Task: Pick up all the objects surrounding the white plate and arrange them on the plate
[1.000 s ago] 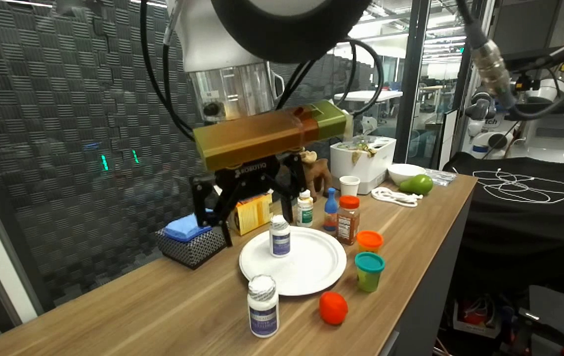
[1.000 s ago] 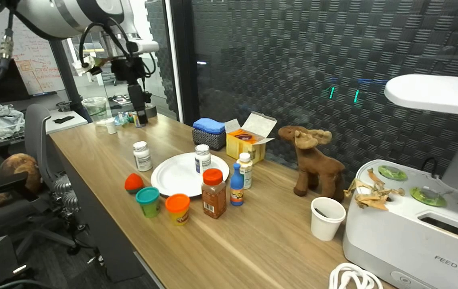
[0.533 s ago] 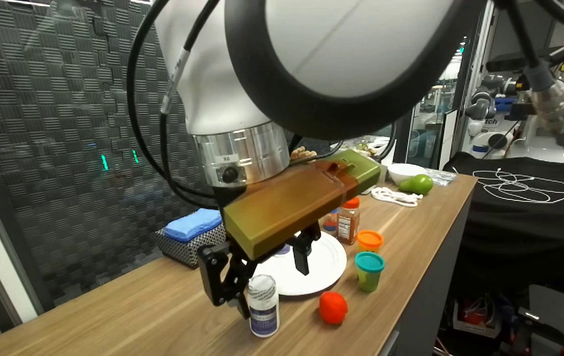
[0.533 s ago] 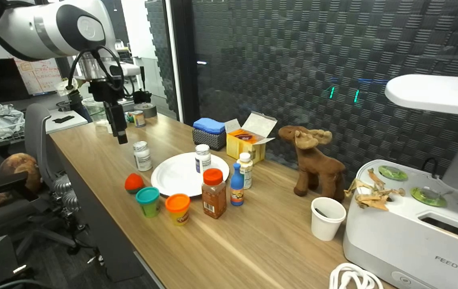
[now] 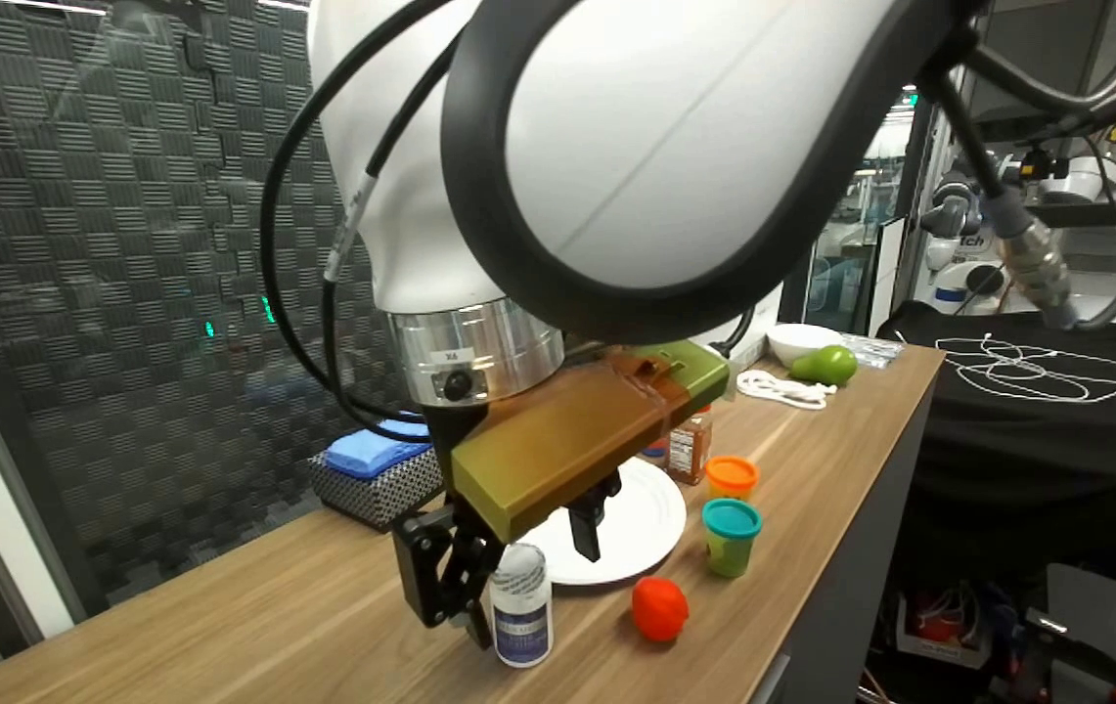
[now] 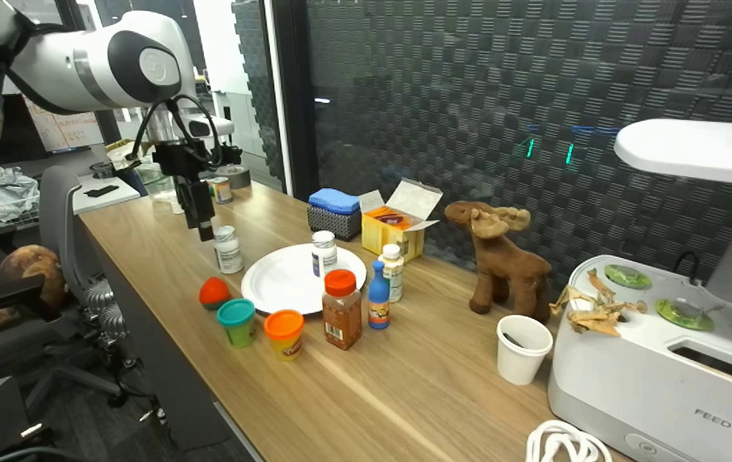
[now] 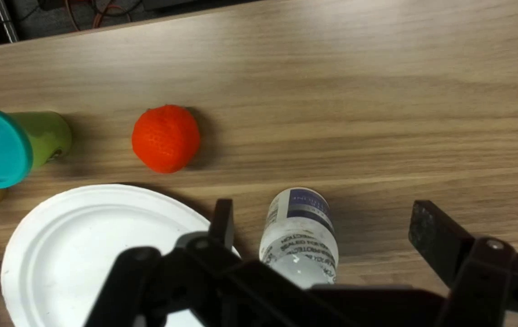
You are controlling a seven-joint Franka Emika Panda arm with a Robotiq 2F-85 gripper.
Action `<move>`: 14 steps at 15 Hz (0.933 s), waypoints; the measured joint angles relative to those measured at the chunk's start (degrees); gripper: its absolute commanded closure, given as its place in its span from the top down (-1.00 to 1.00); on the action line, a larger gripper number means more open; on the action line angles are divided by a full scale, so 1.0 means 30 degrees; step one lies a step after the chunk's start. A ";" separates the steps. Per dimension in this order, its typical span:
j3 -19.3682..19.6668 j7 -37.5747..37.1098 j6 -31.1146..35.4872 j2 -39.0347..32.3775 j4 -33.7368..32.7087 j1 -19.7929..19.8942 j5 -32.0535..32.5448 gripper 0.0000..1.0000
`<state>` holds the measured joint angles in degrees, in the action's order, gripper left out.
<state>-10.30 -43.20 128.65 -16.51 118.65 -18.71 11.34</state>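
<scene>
Black angular fingers stand apart near the dark-labelled white cylindrical bottle; lowered off-centre, one could topple it or clip the flat round white plate.

In an exterior view we lose part of the white plate at five o'clock and most of the cap of the spice jar at four behind an amber-and-green casing. In the wrist view the edge crops the teal-lidded cup at nine, and we cannot read the blurred label of the pill bottle at five.
</scene>
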 measured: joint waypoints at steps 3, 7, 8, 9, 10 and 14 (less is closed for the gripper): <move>0.0214 0.0121 0.0211 -0.0464 -0.0381 0.0003 0.0000 1.00; 0.0508 0.0145 0.0387 -0.1062 -0.1149 0.0004 0.0000 0.36; 0.0570 0.0147 0.0387 -0.1182 -0.1323 0.0004 0.0000 0.16; 0.0628 0.0147 0.0387 -0.1293 -0.1467 0.0004 0.0000 0.02; 0.0675 0.0147 0.0387 -0.1379 -0.1557 0.0003 0.0000 -0.17; 0.0799 0.0145 0.0383 -0.1441 -0.1668 -0.0002 0.0001 -0.57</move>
<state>-7.90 -42.76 129.80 -20.84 113.65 -18.71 11.34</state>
